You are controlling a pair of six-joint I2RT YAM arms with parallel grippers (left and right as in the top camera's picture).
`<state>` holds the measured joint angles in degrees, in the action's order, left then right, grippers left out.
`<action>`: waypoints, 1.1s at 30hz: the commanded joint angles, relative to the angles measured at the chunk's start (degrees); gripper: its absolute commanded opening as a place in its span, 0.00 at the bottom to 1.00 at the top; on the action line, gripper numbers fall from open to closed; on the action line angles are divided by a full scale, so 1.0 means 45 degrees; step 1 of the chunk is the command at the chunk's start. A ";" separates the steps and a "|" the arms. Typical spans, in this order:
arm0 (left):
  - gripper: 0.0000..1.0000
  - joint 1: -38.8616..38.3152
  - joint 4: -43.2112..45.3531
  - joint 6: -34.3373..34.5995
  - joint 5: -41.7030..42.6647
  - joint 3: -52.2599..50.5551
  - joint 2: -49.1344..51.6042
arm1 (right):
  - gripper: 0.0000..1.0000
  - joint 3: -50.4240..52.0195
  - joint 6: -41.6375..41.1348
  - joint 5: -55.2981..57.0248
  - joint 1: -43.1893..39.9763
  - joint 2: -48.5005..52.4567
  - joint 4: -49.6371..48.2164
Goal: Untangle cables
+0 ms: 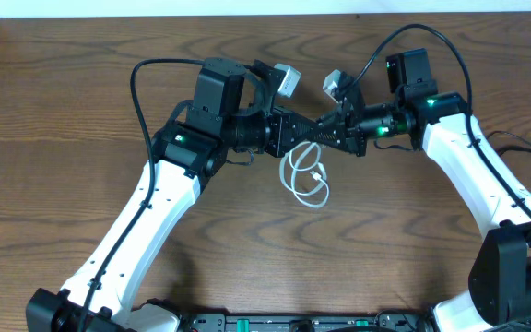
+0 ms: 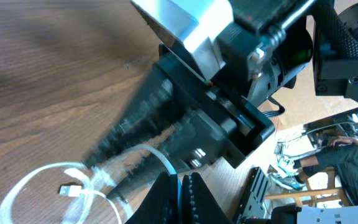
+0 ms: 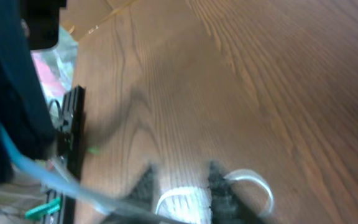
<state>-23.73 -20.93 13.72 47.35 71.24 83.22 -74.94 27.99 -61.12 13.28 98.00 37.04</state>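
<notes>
Overhead: left gripper (image 1: pixel 304 132) closed on the white cable (image 1: pixel 306 181); right gripper (image 1: pixel 324 130) meeting it, grip unclear. Opposed pulling could tighten the hanging loops.

A: Non-task stuff? Dark wood-grain table (image 1: pixel 81 111), fills the overhead.

B: White strip (image 1: pixel 155 7) along the top edge, beyond the table.

A: Left wrist view: cluttered area (image 2: pixel 328 155) past the table edge, looks like a person in dark clothes, blurry.

B: Right wrist view: pink and green bits (image 3: pixel 45 74) off the table's far left. Can't tell what.
</notes>
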 commanded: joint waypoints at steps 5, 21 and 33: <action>0.23 -0.0019 -0.0005 0.0107 0.0083 0.0053 0.0039 | 0.01 -0.0063 -0.0821 0.1423 0.0058 -0.0058 -0.0005; 0.30 -0.0019 -0.4571 0.0107 -0.8131 0.0053 0.0039 | 0.01 -0.0491 -0.4454 1.2910 -0.1039 -0.0777 0.0180; 0.33 -0.0019 -0.4823 0.0107 -0.8568 0.0053 0.0039 | 0.01 -0.1797 -0.6887 1.3585 -0.5377 -0.3900 -0.1156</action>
<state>-23.79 -42.26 14.35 10.83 71.22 83.22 -82.11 1.91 -1.74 -7.14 83.22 32.25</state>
